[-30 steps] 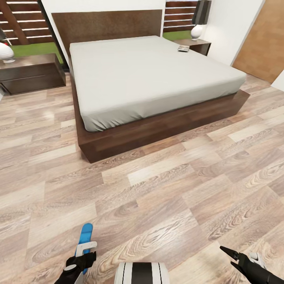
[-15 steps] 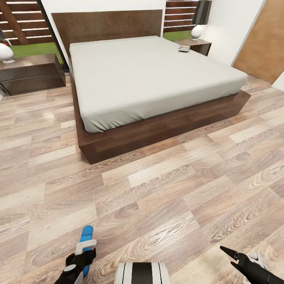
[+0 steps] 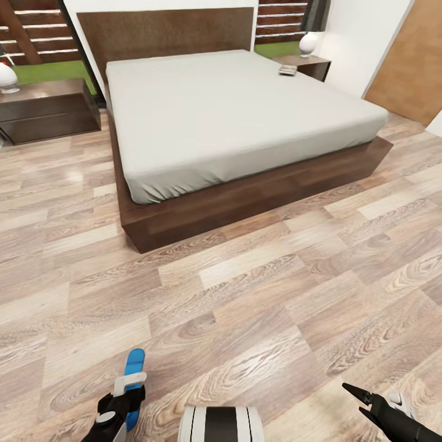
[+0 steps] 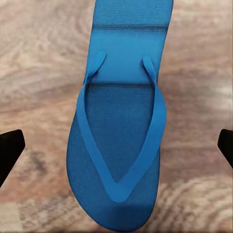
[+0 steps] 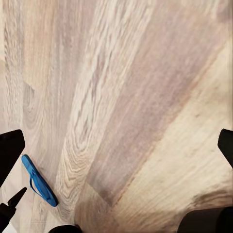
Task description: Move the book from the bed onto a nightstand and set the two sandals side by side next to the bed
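Bedroom floor (image 3: 258,319), wood planks, takes up most of the head view. Bed (image 3: 239,110) stands ahead, grey mattress on dark frame, headboard at the far wall. Nightstand (image 3: 307,63) at the bed's far right corner; a small flat thing on the mattress edge just beside it, likely the book (image 3: 286,70), too small to read the cover. Longer dark nightstand close by the bed on the left. Wooden door (image 3: 408,61) at right.

Sandal (image 4: 121,121), bright blue, lies flat on the floor near the robot's base, strap side up, well apart from the bed. Left pincer (image 3: 123,402) hangs directly above it, fingers spread to either side of the sole, not touching: lined up for a grasp, I judge, since the sandal must go next to the bed. The same sandal (image 5: 39,182) shows small in the right wrist view. Right pincer (image 3: 362,399) low at right, spread over bare planks, holding nothing, kept clear.
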Available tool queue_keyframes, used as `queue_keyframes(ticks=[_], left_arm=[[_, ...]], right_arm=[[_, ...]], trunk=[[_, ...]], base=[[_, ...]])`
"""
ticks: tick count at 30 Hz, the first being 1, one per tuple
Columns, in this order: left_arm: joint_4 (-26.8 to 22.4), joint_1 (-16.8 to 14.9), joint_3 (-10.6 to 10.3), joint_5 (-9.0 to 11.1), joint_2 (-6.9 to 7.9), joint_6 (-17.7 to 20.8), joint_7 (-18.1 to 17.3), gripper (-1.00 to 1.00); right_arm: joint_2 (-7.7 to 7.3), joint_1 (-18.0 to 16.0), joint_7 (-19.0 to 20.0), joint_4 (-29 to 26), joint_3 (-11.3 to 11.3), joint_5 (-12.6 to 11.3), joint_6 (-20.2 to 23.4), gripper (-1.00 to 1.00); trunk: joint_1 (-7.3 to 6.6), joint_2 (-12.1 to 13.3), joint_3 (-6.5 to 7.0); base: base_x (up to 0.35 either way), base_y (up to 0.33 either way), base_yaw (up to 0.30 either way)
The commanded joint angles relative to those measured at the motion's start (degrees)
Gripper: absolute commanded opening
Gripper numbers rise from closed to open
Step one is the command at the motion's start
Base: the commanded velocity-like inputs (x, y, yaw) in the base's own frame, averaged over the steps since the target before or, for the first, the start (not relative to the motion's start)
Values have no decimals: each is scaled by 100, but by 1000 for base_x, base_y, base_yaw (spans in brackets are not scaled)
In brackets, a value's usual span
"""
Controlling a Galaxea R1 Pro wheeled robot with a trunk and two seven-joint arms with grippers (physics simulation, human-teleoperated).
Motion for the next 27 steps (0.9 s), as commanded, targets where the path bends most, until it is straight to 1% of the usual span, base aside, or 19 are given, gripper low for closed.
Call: queue_keyframes(ticks=[1, 23, 27], left_arm=[[-6, 0, -9, 39, 1, 10, 14, 100], [-6, 0, -10, 42, 1, 10, 15, 100], [-6, 0, -11, 47, 1, 4, 15, 100]], right_arm=[[1, -4, 2, 0, -7, -27, 42, 100], [2, -5, 2, 0, -6, -27, 42, 100], [5, -5, 2, 0, -6, -27, 42, 100]], trunk=[[1, -3, -26], [58, -32, -514], [58, -32, -514]], base=[[0, 0, 0], [0, 0, 0], [0, 0, 0]])
